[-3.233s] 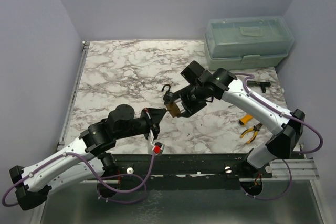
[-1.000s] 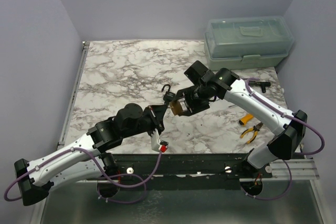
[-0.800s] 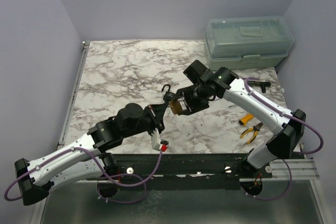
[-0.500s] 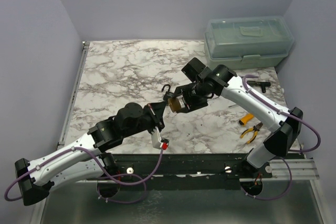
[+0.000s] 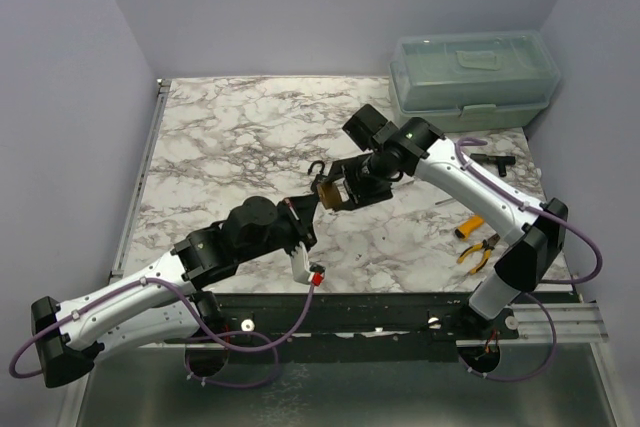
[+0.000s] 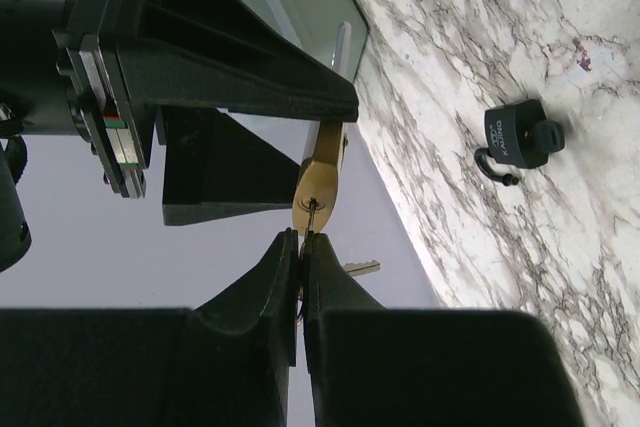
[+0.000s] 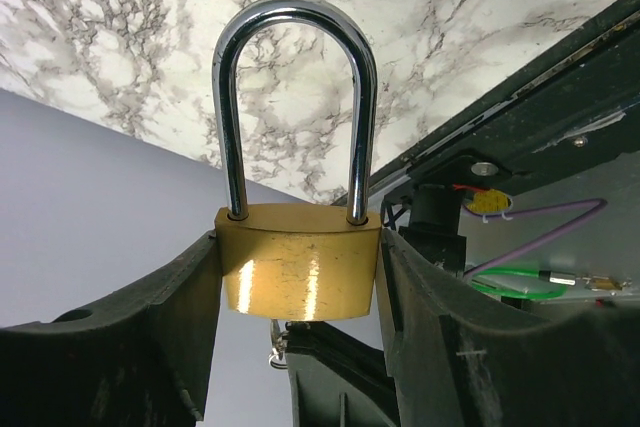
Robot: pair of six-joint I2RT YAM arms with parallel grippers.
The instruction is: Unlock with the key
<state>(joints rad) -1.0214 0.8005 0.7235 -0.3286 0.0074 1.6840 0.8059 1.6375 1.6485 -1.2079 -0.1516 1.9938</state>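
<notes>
My right gripper [image 5: 338, 190] is shut on a brass padlock [image 7: 300, 260] with a steel shackle [image 7: 296, 97] seated in the body, held above the table centre. The padlock also shows in the top view [image 5: 327, 193]. My left gripper [image 5: 303, 209] is shut on a key [image 6: 311, 219], whose tip sits at the keyhole in the padlock's underside [image 6: 322, 175]. A second key [image 6: 362, 268] dangles beside my left fingers. In the right wrist view the left fingers [image 7: 345, 377] sit just under the padlock.
A small black padlock [image 5: 317, 169] lies on the marble just behind the brass one, also in the left wrist view [image 6: 520, 137]. A green toolbox [image 5: 472, 77] stands at the back right. Yellow-handled pliers [image 5: 478, 247] and a black tool [image 5: 487, 161] lie at the right edge.
My left gripper moved slightly back with the key until it met the padlock's underside. My right gripper shifted the padlock slightly left and back toward it.
</notes>
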